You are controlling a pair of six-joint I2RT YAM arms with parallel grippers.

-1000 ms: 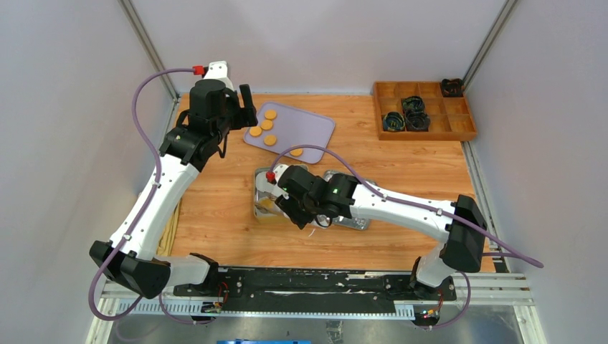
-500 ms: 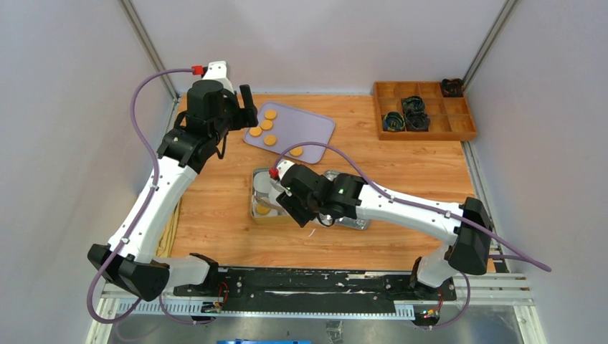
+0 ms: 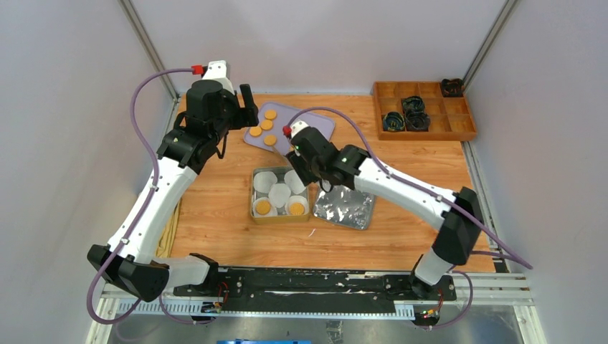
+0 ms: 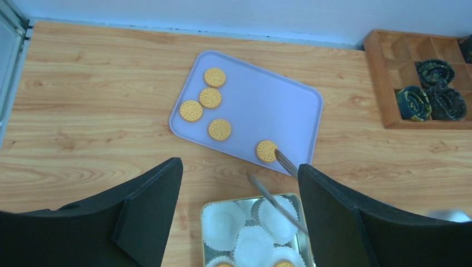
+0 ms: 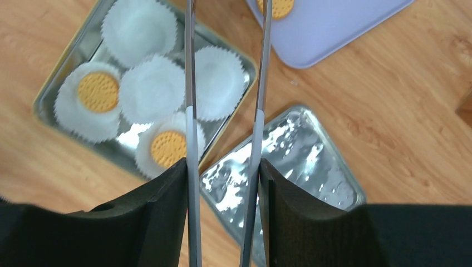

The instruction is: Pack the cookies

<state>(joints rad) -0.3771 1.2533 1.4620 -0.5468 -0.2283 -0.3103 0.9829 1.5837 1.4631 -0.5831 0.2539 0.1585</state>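
Several cookies (image 3: pixel 266 125) lie on a lavender tray (image 3: pixel 315 125); the left wrist view shows a lone cookie (image 4: pixel 266 151) near its front corner. A metal tin (image 3: pixel 252 193) holds white paper cups, and two of them hold a cookie (image 5: pixel 98 92) and a second cookie (image 5: pixel 168 148). My right gripper (image 3: pixel 307 163) (image 5: pixel 222 172) is shut on metal tweezers (image 5: pixel 190 83). Their tines stand apart and empty, with the tips still in the air near the tray's front edge. My left gripper (image 3: pixel 245 107) (image 4: pixel 239 167) hangs open and empty, high over the tray's left edge.
The tin's shiny lid (image 3: pixel 348 208) lies right of the tin. A wooden compartment box (image 3: pixel 459 132) with dark rolled items stands at the back right. Grey walls close in the table on both sides and at the back.
My right gripper has carried the tweezers from over the tin back toward the lavender tray, uncovering the tin and its two filled cups. The left arm has stayed put.
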